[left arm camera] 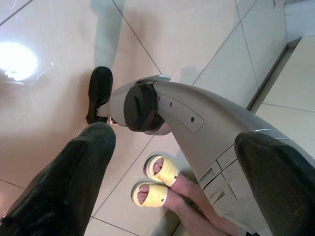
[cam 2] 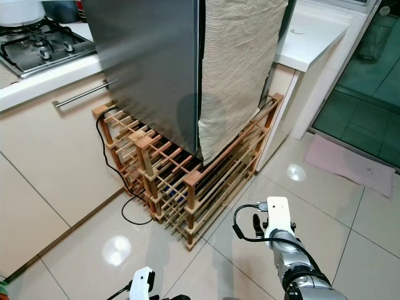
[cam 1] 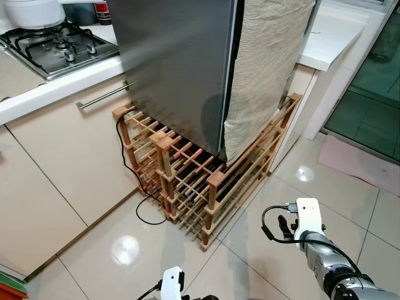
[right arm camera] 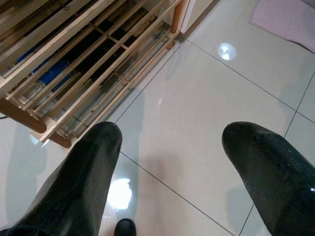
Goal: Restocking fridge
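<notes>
The grey fridge (cam 1: 175,69) stands with its door closed on a wooden slatted rack (cam 1: 206,181). A beige cloth (cam 1: 262,69) hangs over its right side. My right arm (cam 1: 325,250) is held low over the tiled floor, in front of the rack's right corner. In the right wrist view my right gripper (right arm camera: 170,162) is open with only floor between its fingers (right arm camera: 88,182). My left arm (cam 1: 172,281) hangs at the bottom edge. In the left wrist view my left gripper (left arm camera: 179,142) is open and holds nothing, pointing down at my own silver leg (left arm camera: 197,123).
A gas hob (cam 1: 56,47) sits on the counter to the left, above beige cabinets with a bar handle (cam 1: 103,97). A black cable (cam 1: 147,212) loops on the floor by the rack. A pink mat (cam 1: 362,162) lies at right. A person's feet in yellow slippers (left arm camera: 155,182) stand close behind me.
</notes>
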You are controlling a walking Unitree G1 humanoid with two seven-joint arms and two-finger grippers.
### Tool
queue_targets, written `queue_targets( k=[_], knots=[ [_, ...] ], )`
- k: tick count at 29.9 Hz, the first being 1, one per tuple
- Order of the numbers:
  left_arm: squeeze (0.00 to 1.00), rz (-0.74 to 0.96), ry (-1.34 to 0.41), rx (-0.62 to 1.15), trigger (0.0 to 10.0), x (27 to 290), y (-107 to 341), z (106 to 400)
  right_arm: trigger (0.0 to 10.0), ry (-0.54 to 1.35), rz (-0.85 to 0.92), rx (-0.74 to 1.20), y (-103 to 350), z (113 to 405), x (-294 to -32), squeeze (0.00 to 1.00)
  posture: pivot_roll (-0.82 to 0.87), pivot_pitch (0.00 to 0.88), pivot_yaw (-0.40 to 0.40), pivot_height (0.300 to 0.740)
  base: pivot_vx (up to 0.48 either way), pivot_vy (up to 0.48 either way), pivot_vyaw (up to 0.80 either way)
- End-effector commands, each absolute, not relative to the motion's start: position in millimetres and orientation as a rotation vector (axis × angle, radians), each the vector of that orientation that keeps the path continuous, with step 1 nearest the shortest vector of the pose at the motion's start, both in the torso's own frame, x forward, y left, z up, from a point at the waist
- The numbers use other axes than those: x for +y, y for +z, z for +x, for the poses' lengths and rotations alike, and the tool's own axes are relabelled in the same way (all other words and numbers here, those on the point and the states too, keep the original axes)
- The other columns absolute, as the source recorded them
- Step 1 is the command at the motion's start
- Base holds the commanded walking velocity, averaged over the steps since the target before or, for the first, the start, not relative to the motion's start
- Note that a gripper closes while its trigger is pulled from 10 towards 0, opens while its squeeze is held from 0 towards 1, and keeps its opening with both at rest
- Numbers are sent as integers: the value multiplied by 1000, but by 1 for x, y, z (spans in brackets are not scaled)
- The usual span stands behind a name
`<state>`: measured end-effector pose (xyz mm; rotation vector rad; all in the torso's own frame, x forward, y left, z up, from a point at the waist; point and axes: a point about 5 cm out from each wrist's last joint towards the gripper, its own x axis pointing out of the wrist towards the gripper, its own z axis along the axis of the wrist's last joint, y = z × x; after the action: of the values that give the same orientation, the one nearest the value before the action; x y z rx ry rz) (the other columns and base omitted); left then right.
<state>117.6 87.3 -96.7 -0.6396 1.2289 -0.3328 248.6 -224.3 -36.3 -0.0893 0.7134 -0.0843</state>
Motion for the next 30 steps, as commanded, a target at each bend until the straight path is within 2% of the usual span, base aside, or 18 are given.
queue_targets(
  k=[1, 30],
  knots=[
    [0, 75, -221, 552, 10000, 119, -3, 295, 10000, -98, -92, 711, -35, 248, -229, 0, -77, 0, -2, 727, 0, 0, 0],
    [0, 75, -221, 552, 10000, 119, -3, 295, 10000, -98, -92, 711, -35, 248, -229, 0, -77, 0, -2, 727, 0, 0, 0]
  ],
)
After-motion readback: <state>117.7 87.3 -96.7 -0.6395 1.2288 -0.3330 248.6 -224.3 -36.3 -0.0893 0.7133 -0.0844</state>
